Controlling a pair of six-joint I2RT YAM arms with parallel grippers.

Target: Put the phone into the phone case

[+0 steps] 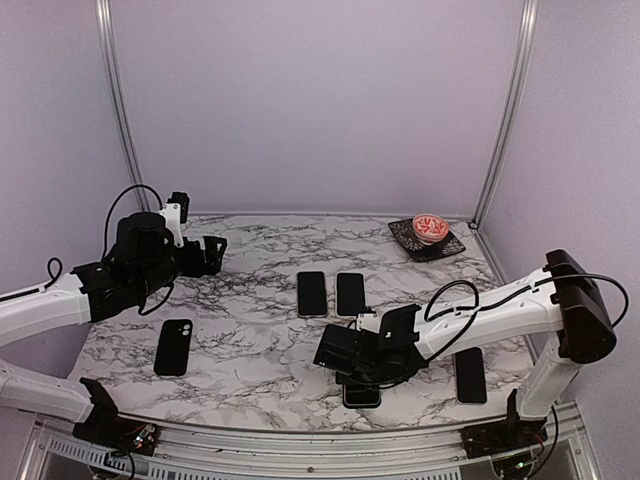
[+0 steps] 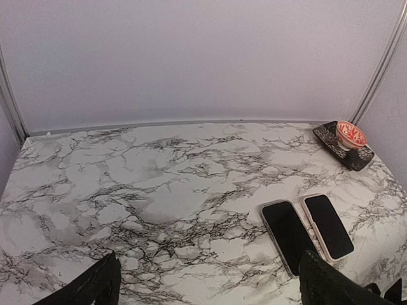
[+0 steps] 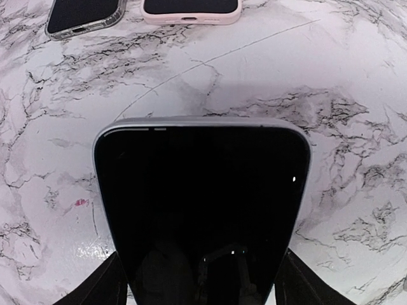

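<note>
1. Only the top view shows the black rectangular phone case (image 1: 173, 347), lying flat on the left of the white marbled desk (image 1: 250, 340).
2. The left tool (image 1: 205, 252) hangs raised, fingers spread wide, holding nothing.
3. The right wrist view shows the right tool (image 3: 202, 279) clamping the dark-screened, silver-edged phone (image 3: 203, 203) by its sides.

Marble-veined table (image 1: 250, 330), pale lilac walls (image 1: 320, 100).

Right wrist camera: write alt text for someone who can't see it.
A dark-screened phone fills the lower centre, held above a marble table between the fingers of the right claw. At the top edge lie a clear-cased phone, left, and a pink-cased phone.
</note>
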